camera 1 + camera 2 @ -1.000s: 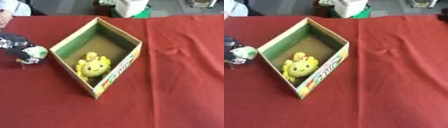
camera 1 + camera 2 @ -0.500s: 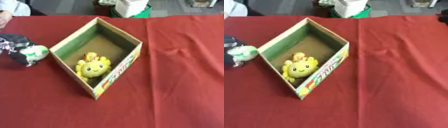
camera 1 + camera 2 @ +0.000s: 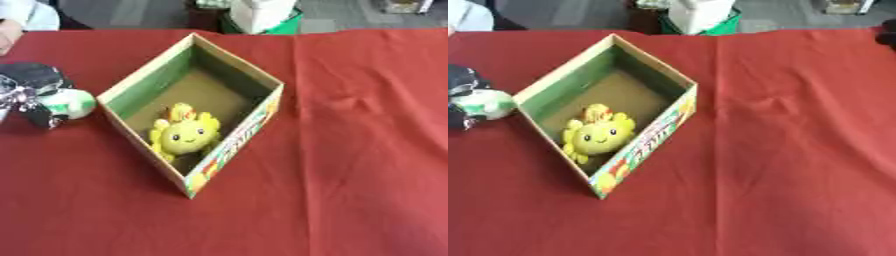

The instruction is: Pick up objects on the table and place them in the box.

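Note:
An open cardboard box (image 3: 234,139) with green inner walls stands cornerwise in the middle of the red table. A yellow sun-shaped plush toy (image 3: 185,135) lies inside it, near its front corner. Just left of the box, my left hand (image 3: 28,89) is shut on a small white and green toy (image 3: 70,102), which sits close to the box's left wall. Part of that toy is hidden by the fingers. Only a dark bit of my right hand (image 3: 886,32) shows, at the far right edge.
The red cloth (image 3: 350,165) covers the whole table, with a crease right of the box. A white and green container (image 3: 259,13) stands beyond the far edge.
My left hand has carried the white and green toy slightly to the right, closer to the box's left wall. The box and plush have not moved.

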